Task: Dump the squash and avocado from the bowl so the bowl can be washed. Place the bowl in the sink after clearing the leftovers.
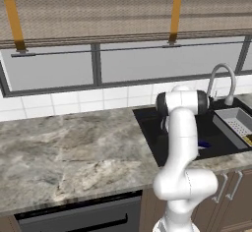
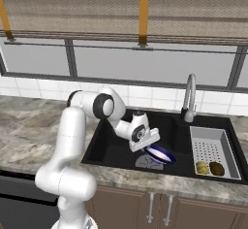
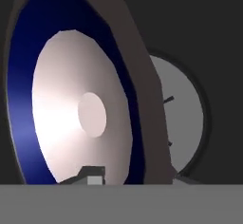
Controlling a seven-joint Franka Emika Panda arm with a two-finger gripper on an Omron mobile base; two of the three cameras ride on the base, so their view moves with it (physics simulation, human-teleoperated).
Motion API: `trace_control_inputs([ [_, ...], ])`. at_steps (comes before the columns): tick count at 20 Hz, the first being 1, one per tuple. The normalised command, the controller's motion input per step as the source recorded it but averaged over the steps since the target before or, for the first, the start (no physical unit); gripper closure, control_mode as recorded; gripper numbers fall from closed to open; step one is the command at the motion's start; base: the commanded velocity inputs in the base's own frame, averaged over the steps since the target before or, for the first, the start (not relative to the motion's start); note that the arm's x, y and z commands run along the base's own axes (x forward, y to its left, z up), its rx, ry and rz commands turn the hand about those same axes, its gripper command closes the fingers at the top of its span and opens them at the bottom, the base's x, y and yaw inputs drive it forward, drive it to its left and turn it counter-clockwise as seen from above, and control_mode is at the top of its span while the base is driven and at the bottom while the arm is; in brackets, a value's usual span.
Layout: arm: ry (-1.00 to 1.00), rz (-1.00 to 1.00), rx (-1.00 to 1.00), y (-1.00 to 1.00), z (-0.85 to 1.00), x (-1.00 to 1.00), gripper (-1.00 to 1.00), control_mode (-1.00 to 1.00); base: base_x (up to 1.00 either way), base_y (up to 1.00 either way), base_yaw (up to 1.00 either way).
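Arm bent forward and down into the sink, gripper low over the basin's front edge, clamped on the tilted bowl rim, squash and avocado in the grey tray's front end.

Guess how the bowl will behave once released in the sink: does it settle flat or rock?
The bowl hangs tilted in the gripper over the sink, so it would probably tip onto its base. Its wide, shallow shape suggests brief rocking rather than rolling. It looks rigid and glossy, so likely slippery at the rim.
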Motion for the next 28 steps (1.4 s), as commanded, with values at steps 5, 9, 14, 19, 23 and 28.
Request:
trace_control_inputs([
  [5,-0.03,-0.08,0.00,0.19,0.67,-0.19,-1.00,-1.00,0.00,0.00,0.00],
  [9,-0.13,-0.15,0.00,0.17,1.00,-0.43,-1.00,-1.00,0.00,0.00,0.00],
  [14,-0.18,-0.15,0.00,0.24,1.00,-0.69,-1.00,-1.00,0.00,0.00,0.00],
  [19,-0.27,-0.05,-0.01,0.49,0.86,-0.98,-1.00,-1.00,0.00,0.00,0.00],
  [23,-0.40,-0.01,-0.07,0.68,0.99,-1.00,-1.00,-1.00,0.00,0.00,0.00],
  [28,-0.51,-0.02,-0.11,0.64,1.00,-1.00,-1.00,-1.00,0.00,0.00,0.00],
])
